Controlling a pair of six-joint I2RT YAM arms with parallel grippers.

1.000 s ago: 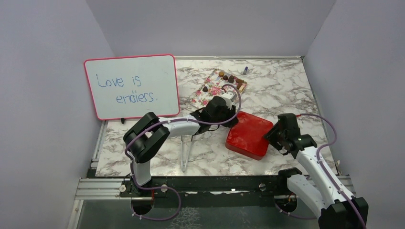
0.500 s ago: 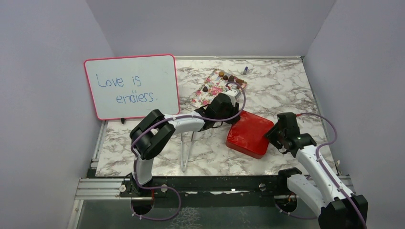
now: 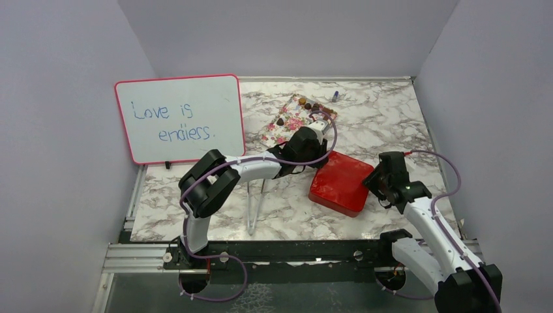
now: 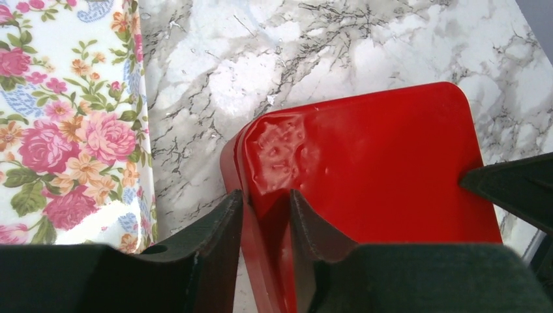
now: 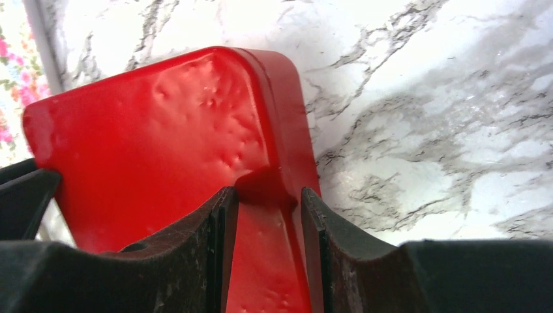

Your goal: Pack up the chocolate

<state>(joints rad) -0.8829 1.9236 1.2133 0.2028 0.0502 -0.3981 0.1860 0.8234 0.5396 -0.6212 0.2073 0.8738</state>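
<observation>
The chocolate (image 3: 315, 107), likely light and easily marred, wants gentle side pinches, while the left gripper (image 4: 266, 201) and right gripper (image 5: 265, 197) each clamp the rim of the red box (image 3: 339, 184).

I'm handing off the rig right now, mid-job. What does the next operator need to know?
Left gripper: fingers pinch the left side of the red box.
Right gripper: fingers pinch its right side.
Chocolates lie on the floral tray, beyond the box.
Done: both arms have a grip on the box, which looks closed.
Left: open it, move the chocolates in, close it.
</observation>
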